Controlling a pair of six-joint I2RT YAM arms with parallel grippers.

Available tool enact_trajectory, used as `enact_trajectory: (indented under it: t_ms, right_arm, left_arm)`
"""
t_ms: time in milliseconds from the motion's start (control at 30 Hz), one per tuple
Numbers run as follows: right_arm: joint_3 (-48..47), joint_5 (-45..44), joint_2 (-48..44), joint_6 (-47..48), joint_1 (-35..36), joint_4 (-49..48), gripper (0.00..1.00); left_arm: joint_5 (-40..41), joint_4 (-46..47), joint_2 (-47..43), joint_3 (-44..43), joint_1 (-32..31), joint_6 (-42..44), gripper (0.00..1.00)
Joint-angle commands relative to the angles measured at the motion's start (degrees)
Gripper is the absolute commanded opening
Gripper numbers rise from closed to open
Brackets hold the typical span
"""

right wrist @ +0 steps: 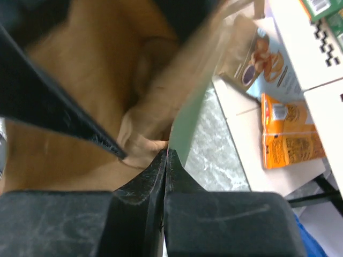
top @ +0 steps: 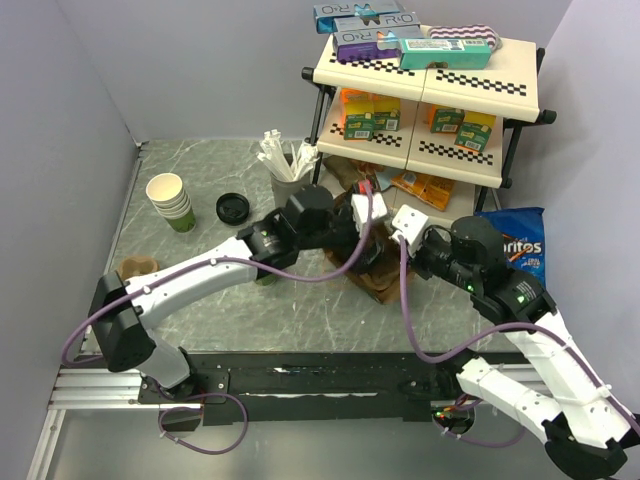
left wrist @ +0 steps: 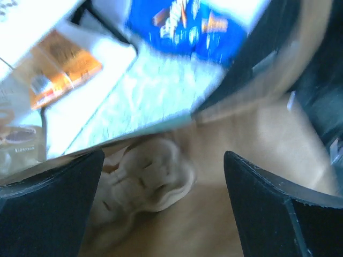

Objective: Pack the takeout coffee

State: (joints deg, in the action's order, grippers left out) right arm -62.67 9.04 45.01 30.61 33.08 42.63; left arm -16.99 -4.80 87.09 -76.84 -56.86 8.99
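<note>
Takeout coffee [top: 232,208] well left of left tool [left wrist: 163,160], spread, empty; right tool [right wrist: 166,152] pinching bag [right wrist: 86,64] rim.

- The overhead view is bright, evenly lit and sharp throughout, with only soft, faint shadows under the arms on the bench [top: 300,320].
- The left wrist view is heavily smeared by motion blur. The blue snack bag [left wrist: 182,21] is streaked, and the whites at the top left are blown out.
- The left fingers [left wrist: 48,209] read as dark, crisp-edged masses.
- In the right wrist view, the brown paper bag [right wrist: 80,69] is blurred and warm-toned, while the orange packet [right wrist: 289,134] is crisper.
- The right fingers [right wrist: 225,225] are near-black, with their scuffs in focus.
</note>
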Motion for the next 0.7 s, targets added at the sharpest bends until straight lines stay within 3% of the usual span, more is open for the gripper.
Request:
enact_trajectory:
  t_ms: [0, 233, 400, 533, 667]
  right_arm:
    - [-0.34, -0.6, 0.69, 0.15, -0.3, 0.79, 0.0]
    - [-1.13, 0.72, 1.39, -0.55, -1.35, -0.01, 0.0]
    - [-1.66, 0.98, 1.48, -0.29, -1.79, 0.26, 0.0]
    - [-1.84, 1.6, 1.22, 1.12, -1.88, 0.7, 0.0]
    - [-2.01, 1.42, 1.22, 1.82, -2.23, 0.78, 0.0]
  left_arm:
    - [-2.62, 3.49, -4.74, -7.53, 0.44, -8.29, 0.99]
    - [10.03, -6.09, -2.81, -12.37, 0.44, 3.53, 0.99]
    - [8.65, -13.82, -5.78, -11.24, 0.61, 14.98, 1.0]
    - [13.56, -13.13, -9.12, -6.93, 0.79, 14.91, 0.99]
    - [10.15, -13.66, -14.39, -5.53, 2.36, 14.47, 0.99]
